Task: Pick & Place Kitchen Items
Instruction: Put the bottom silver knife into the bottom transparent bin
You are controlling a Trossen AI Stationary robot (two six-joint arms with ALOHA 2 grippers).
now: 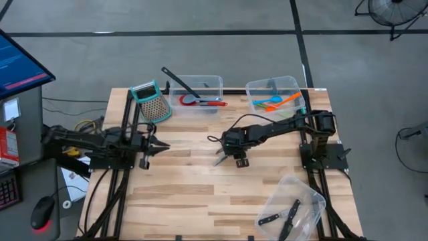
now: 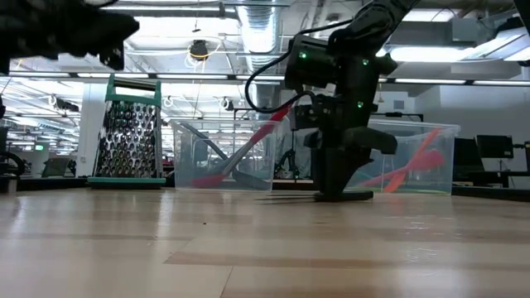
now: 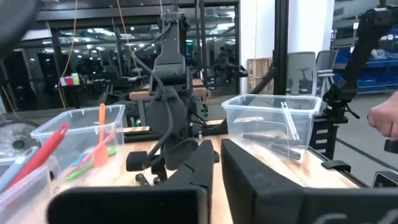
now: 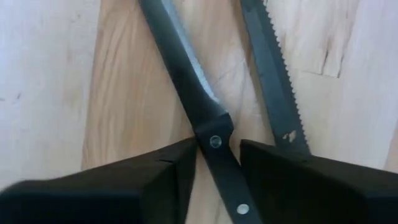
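Knife handle (image 4: 219,163) sits between right gripper (image 4: 217,168) fingers at counter (image 1: 200,194) middle, fingers near but not yet clamped. Risk: second, serrated knife (image 4: 270,81) just beside gets dragged or pinched. Left gripper (image 1: 159,146) closed, empty, near left edge.

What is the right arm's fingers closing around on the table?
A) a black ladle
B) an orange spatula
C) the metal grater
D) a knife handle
D. In the right wrist view the right gripper has its two fingers on either side of the black riveted handle of a knife lying on the wooden table, with a second, serrated knife beside it.
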